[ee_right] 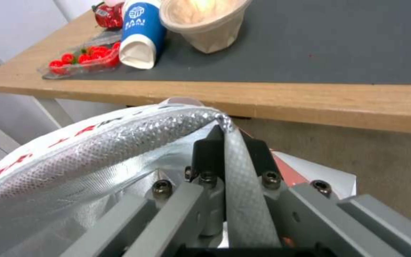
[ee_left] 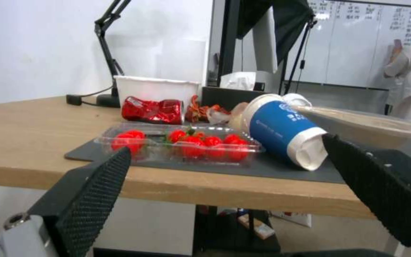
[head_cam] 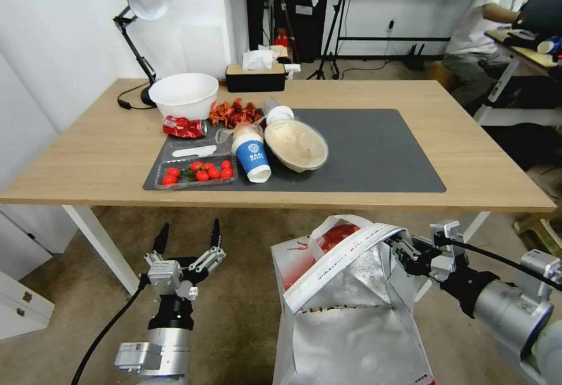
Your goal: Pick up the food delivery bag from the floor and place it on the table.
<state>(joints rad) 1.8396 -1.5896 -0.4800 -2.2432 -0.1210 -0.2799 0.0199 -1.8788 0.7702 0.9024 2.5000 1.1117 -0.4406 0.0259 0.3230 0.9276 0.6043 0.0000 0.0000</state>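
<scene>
The right gripper [head_cam: 403,244] is pinched on the foil-lined rim of the food delivery bag [head_cam: 351,309], which hangs just beyond its fingertips, below the near edge of the table [head_cam: 480,157] and over the floor [head_cam: 234,291]. The bag looks lifted but its top sits under the tabletop's level. To do this well, I'd raise it clear of the edge before carrying it forward, aiming for the bare mat [head_cam: 386,151] ahead, away from the bowl [head_cam: 295,144] and tipped blue cup [head_cam: 253,157]. The left gripper [head_cam: 188,239] waits spread open, off to the side.

Red-and-white food delivery bag [head_cam: 351,309] (foil-lined, open) upright below the table [head_cam: 88,157] edge
</scene>
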